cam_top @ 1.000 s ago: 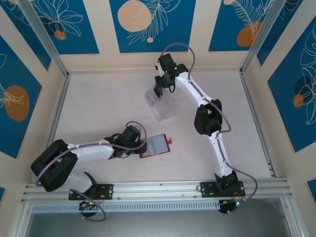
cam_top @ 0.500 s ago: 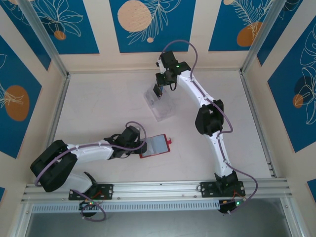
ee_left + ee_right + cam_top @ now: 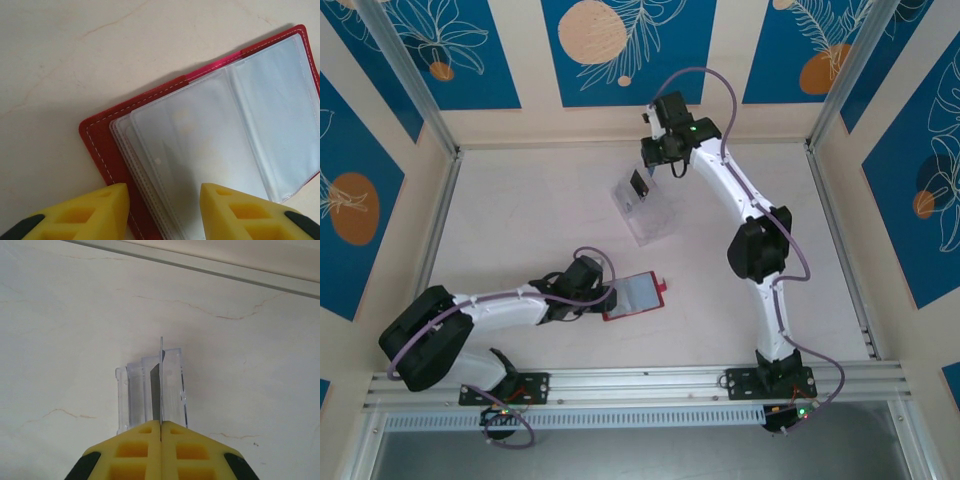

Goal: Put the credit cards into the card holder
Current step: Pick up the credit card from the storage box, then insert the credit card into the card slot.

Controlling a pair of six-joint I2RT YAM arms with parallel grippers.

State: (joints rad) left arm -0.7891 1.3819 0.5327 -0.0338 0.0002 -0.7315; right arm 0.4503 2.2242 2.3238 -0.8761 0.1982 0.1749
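The right gripper (image 3: 161, 423), clamped shut on a credit card (image 3: 155, 390), has raised it clear of the clear rack (image 3: 131, 390), so it looks ready to carry over. The left gripper (image 3: 162, 197), half open and holding nothing, sits at the edge of the opened card holder (image 3: 210, 130) on the table (image 3: 520, 220).

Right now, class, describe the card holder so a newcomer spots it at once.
On the pale table, look right at the left gripper. The card holder lies there open and flat. Its red cover sets it apart from the colourless slotted rack standing farther back.
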